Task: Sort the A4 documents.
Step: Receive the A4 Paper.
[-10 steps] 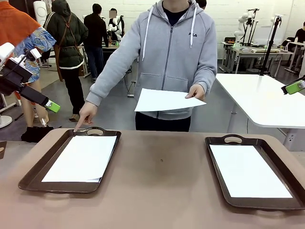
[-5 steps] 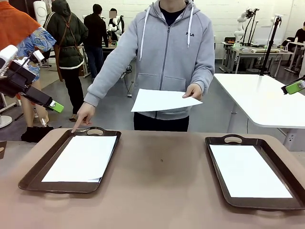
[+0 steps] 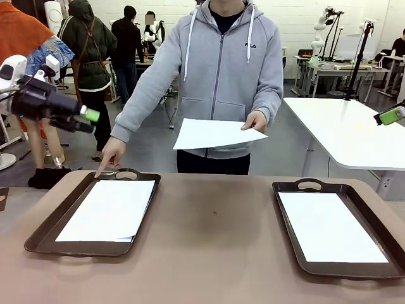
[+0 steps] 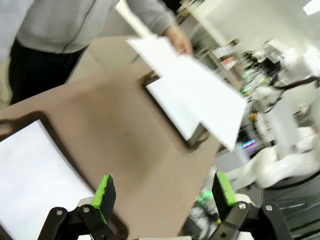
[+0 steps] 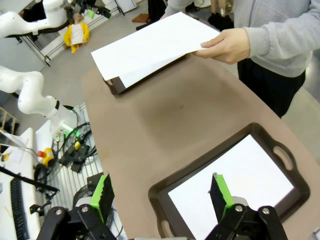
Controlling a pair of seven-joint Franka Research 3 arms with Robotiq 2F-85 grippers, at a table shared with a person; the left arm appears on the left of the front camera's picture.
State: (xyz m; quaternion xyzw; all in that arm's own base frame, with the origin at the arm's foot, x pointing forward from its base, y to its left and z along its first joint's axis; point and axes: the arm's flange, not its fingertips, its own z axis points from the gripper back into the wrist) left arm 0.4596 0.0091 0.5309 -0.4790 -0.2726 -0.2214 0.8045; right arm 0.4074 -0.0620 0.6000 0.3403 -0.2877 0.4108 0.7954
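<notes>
- A person in a grey hooded sweatshirt stands at the far side of the brown surface (image 3: pixel 215 240).
- One hand (image 3: pixel 257 120) holds a white A4 sheet (image 3: pixel 215 134) by its edge, in the air above the far edge of the surface, between the two trays.
- The person's other hand (image 3: pixel 111 153) points down with the index finger at the far handle of the left tray (image 3: pixel 44 231).
- The left tray, dark brown, carries a stack of white sheets (image 3: pixel 109 210); a lower sheet's corner sticks out at the near right.
- The right tray (image 3: pixel 288 218), well apart from the left one, carries a white sheet (image 3: pixel 330 227) lying flat inside its rim.
- The left pincer (image 3: pixel 88 120) hangs in the air at the left, above and beyond the left tray, aimed toward the person; in the left wrist view its green-padded fingers (image 4: pixel 105 192) stand apart with nothing between them.
- The right pincer (image 3: pixel 392 115) shows at the right edge, high above the right tray, clear of the surface; in the right wrist view its fingers (image 5: pixel 104 194) are spread wide and hold nothing.
- The right wrist view looks down on the right tray and, beyond it, on the held sheet.
</notes>
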